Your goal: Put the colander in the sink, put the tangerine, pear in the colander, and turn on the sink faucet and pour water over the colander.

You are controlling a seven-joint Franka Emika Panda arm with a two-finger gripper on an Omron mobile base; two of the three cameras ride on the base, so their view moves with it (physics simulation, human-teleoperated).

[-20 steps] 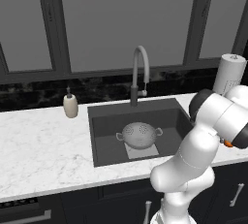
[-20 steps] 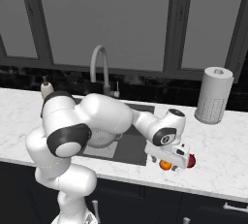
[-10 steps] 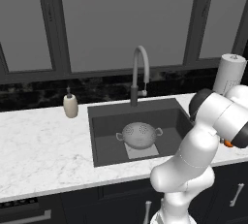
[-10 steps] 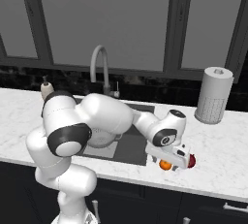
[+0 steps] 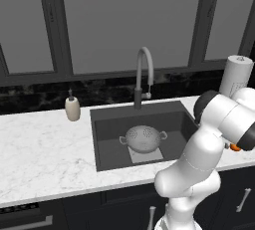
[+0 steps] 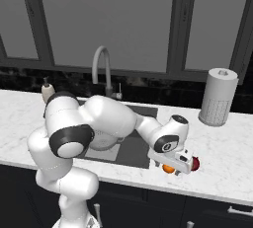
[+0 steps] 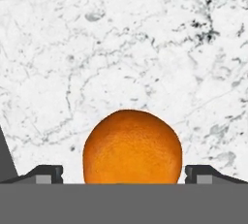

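The tangerine is round, bright orange and finely dimpled, resting on the white marbled surface right of the sink. The fingers stand wide apart on either side of it, not gripping.

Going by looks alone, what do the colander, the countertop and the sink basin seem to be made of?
The colander: probably metal, a light-grey bowl with a soft sheen, dotted with holes, with thin loop handles. The countertop: looks like polished marble or a marble-look stone, white with grey veining. The sink: dark-grey and matte, perhaps composite or coated metal; the render leaves it open.
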